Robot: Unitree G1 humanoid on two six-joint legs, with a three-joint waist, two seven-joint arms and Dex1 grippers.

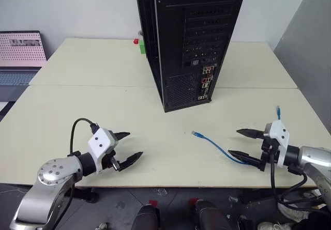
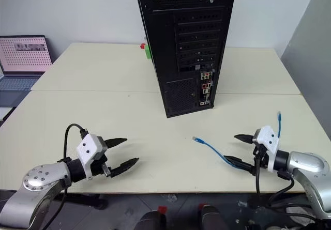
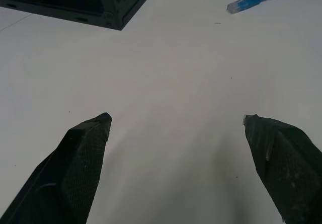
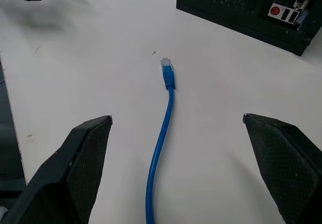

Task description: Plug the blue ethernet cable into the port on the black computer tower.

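Blue ethernet cable [image 1: 217,147] lying loose on the table [image 1: 93,101], one cable and one black computer tower [image 1: 189,39].

One thin bright-blue cord lies near the table's front edge toward its right side, one clear plug pointing left, the other end rising behind the right gripper [image 1: 247,147]. The tower stands upright mid-table, its port [image 1: 205,85] strip low at the rear; no writing is legible. Two grippers hover at the front edge: the left gripper [image 1: 126,147] and the right both spread wide, holding nothing. One laptop [image 1: 20,54] sits beyond the left edge.
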